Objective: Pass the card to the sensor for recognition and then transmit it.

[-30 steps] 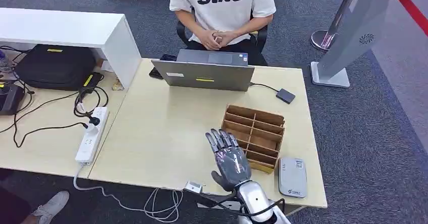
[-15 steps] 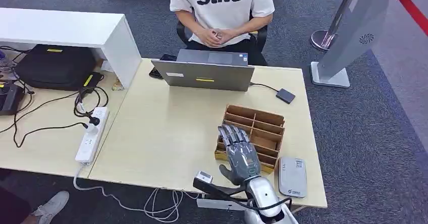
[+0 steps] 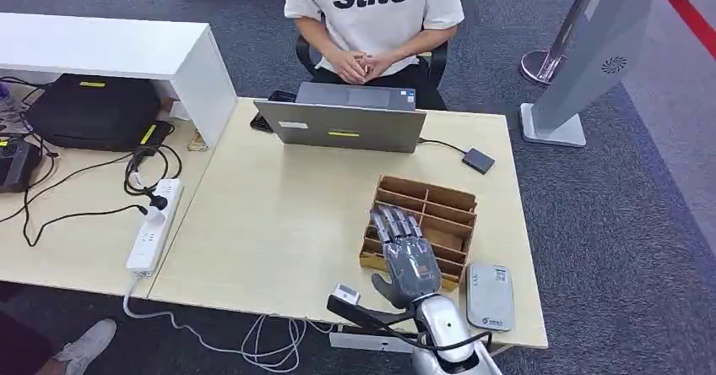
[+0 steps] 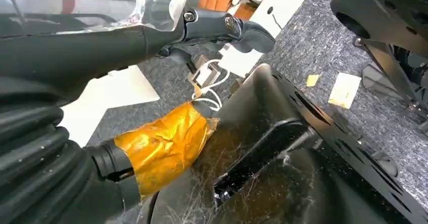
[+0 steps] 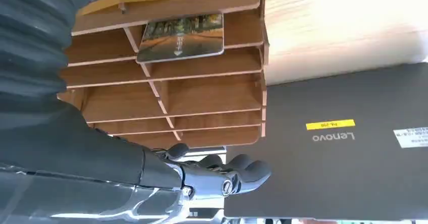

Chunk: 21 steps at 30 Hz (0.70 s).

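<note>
The right hand [image 3: 407,261], fingers [image 5: 237,164] spread and empty, hovers over the wooden organizer [image 3: 439,214], the card [image 5: 180,37] leaning in a slot at upper centre.

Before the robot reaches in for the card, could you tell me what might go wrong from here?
1. The picture-printed card leans in a narrow slot of the brown wooden divided rack, so the open right hand above it may struggle to get a finger behind it.
2. The hand could push the light rack across the table.
3. The grey rounded card reader sits near the table's front edge; a swing toward it could knock it off.
</note>
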Available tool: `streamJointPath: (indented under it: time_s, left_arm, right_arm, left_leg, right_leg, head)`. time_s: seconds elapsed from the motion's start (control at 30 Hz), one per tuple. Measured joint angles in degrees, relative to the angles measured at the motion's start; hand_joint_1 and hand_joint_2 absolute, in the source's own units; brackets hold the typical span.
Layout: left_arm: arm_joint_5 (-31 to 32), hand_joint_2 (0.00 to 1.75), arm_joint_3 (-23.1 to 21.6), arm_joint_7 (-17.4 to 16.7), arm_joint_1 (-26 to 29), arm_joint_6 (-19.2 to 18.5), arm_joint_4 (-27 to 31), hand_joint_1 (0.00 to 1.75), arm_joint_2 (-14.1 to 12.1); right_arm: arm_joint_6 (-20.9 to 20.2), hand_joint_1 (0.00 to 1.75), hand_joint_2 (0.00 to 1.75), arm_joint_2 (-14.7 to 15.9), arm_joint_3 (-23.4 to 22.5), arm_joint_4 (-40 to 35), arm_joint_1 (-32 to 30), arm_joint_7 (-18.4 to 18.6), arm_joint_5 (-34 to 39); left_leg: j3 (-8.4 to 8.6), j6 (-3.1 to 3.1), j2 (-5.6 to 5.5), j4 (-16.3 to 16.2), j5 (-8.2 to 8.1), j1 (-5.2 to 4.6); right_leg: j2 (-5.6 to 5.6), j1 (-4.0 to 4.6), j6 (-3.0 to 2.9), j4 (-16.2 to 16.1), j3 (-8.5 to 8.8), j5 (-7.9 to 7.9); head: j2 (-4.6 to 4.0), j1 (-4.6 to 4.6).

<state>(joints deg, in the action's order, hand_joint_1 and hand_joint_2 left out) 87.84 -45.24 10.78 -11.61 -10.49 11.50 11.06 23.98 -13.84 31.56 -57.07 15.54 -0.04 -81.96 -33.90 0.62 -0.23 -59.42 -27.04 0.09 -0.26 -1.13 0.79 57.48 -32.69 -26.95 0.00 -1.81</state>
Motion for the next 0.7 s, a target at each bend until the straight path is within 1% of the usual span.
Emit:
streamJointPath:
  time_s: [0.53, 0.7]
  left_arm:
    - [0.0, 1.75, -0.2, 0.8, 0.0, -0.8, 0.0, 0.0, 0.0]
    - [-0.1, 1.75, -0.2, 1.3, 0.0, -1.8, 0.2, 0.0, -0.2]
  right_arm:
    - [0.0, 0.0, 1.75, -0.4, -0.6, 2.3, 0.0, 1.7, -1.5]
    - [0.4, 0.0, 1.75, -0.4, -1.3, 2.6, 0.0, 2.6, -2.8]
  left_leg:
    - [-0.05, -0.01, -0.14, 0.0, 0.01, 0.0]
    - [-0.05, -0.01, -0.17, 0.0, 0.01, 0.0]
  right_leg:
    - [-0.11, 0.0, 0.0, 0.0, 0.0, 0.0]
    - [-0.13, 0.0, 0.0, 0.0, 0.0, 0.0]
  head:
    - [0.0, 0.02]
    - [0.0, 0.0]
